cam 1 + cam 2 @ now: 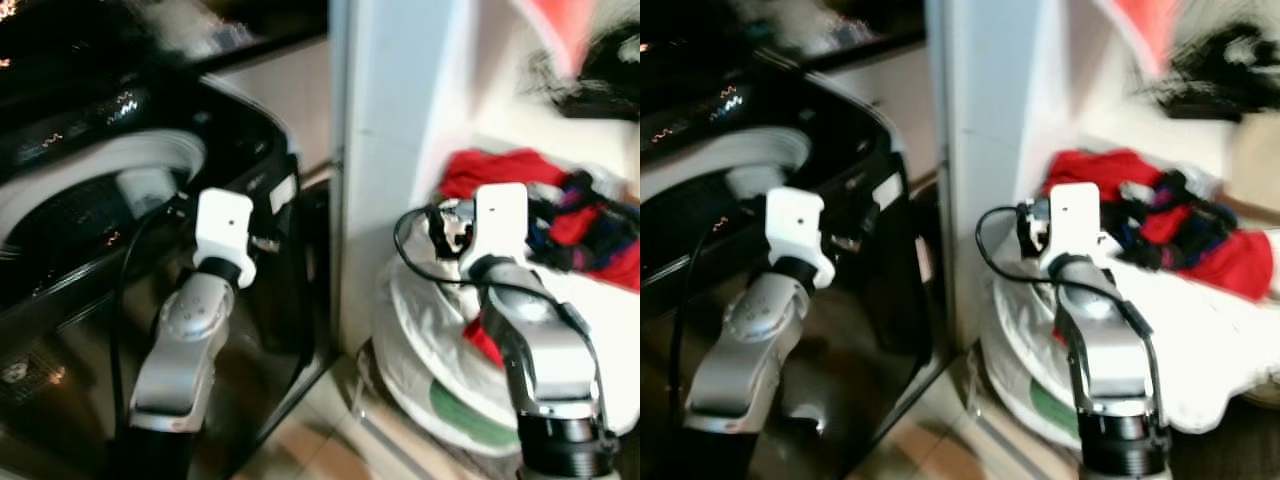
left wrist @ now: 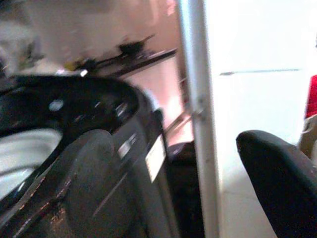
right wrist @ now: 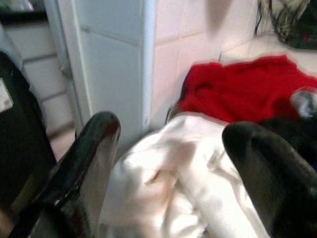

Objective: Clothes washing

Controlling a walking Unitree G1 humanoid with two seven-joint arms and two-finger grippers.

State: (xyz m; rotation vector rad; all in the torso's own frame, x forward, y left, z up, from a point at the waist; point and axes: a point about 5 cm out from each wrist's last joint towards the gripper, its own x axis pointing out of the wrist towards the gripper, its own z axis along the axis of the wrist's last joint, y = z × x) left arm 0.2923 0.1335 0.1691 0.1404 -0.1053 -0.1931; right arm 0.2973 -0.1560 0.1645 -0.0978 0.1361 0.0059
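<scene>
Laundry first: a heap of clothes sits in a white basket [image 1: 400,330], with a white garment [image 3: 168,198] spread on top, a red garment [image 3: 242,89] behind it, and a dark blue and black tangle [image 1: 590,215] beside the red. The right gripper [image 3: 168,163] is right over that heap, its two black fingers [image 3: 84,163] spread wide apart with the white cloth showing in the gap between them. Nothing is pinched; the fingers grip no fabric. The red garment lies just beyond the fingertips, the dark pieces off to the outer side.

Across on the other side, the left gripper [image 2: 178,188] is raised in front of the washing machine [image 1: 120,200], a glossy black machine with a pale ring around its drum opening. Its fingers [image 2: 89,188] also stand well apart and hold nothing. The machine's dark body fills the space ahead of and beside it.

Between the two arms rises a white cabinet panel [image 1: 385,130], separating the machine from the basket. A black cable [image 1: 410,250] loops off the right wrist. The pictures are somewhat blurred.
</scene>
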